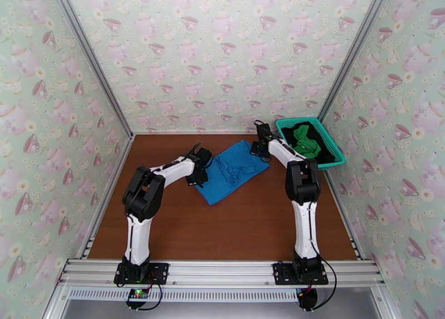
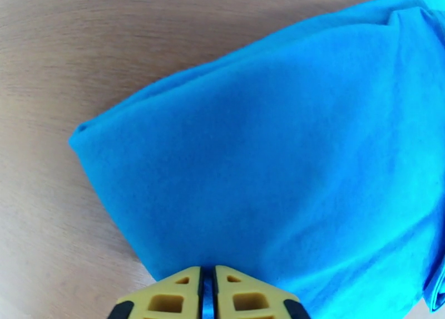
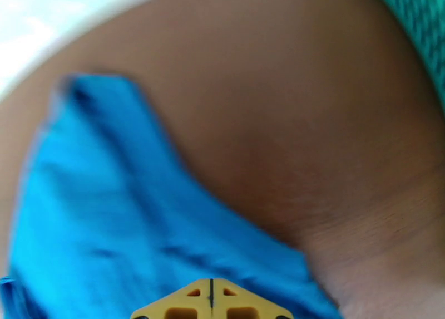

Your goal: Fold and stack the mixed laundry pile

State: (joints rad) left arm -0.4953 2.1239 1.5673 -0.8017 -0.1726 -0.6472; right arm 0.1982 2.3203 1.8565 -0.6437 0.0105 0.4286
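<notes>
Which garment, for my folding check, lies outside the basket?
The bright blue cloth shirt; the green garment and black garment sit inside the teal plastic lattice basket.

Table: brown wood-grain top, walled on three sides.
Blue shirt: lay loosely folded near the middle, toward the back.
Teal basket: stood in the far right corner.
</notes>
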